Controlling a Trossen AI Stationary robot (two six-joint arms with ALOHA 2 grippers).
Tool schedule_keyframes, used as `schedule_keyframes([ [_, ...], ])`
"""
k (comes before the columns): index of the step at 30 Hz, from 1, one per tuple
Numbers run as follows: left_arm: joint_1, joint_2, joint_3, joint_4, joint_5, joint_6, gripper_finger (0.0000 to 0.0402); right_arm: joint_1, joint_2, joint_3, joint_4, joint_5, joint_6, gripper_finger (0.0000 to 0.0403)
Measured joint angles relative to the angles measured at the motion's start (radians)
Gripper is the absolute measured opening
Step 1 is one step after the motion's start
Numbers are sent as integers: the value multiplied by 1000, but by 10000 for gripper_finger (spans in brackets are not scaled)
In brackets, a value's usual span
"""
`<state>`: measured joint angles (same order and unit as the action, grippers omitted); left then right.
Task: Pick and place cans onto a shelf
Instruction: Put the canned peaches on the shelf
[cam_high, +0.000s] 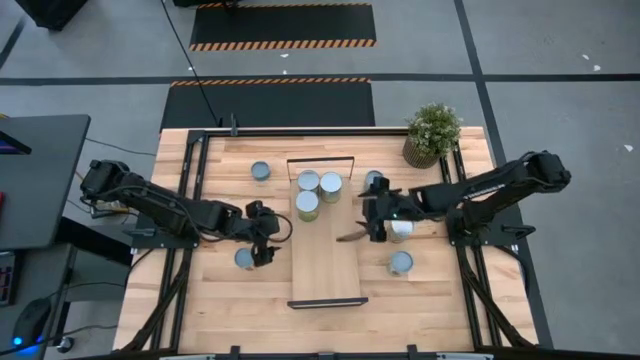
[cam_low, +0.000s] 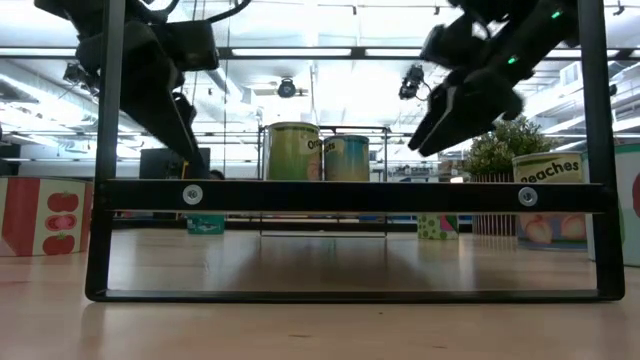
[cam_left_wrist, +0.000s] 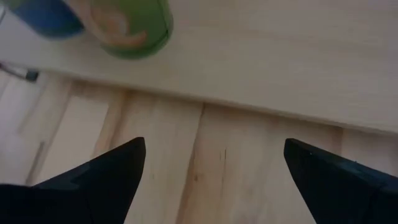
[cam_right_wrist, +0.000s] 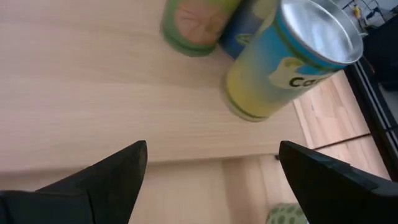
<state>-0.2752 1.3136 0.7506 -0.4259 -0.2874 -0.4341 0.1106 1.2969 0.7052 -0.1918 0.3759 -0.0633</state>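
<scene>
On the near right of the table (cam_high: 420, 300) a can (cam_high: 401, 263) stands by itself, just right of the shelf (cam_high: 325, 270). On the near left another can (cam_high: 244, 259) stands just left of the left gripper (cam_high: 262, 252), whose fingers spread wide and empty beside the shelf's left edge. Farther in, the right gripper (cam_high: 362, 232) hangs over the shelf's right edge, jaws wide and holding nothing; a can (cam_high: 401, 228) sits under its wrist, apparently on the table. Three cans (cam_high: 308, 205) cluster on the shelf's far end, beyond both claws. Farthest back, one can (cam_high: 261, 171) stands left of the shelf and one (cam_high: 374, 180) right of it, near the potted plant (cam_high: 432, 132).
</scene>
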Motion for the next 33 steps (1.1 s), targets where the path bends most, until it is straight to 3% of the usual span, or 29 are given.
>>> schedule_keyframes([
  [6,-23,0,0,-37,23,-34,389,119,-63,0,-114,101,86,373],
  [16,-27,0,1,-37,30,-52,389,220,-134,-1,-305,95,266,373],
  [21,-27,0,1,-36,30,-47,389,229,-157,-1,-436,66,332,373],
  [33,-27,0,1,-35,30,-44,389,183,-271,-105,-404,52,415,377],
])
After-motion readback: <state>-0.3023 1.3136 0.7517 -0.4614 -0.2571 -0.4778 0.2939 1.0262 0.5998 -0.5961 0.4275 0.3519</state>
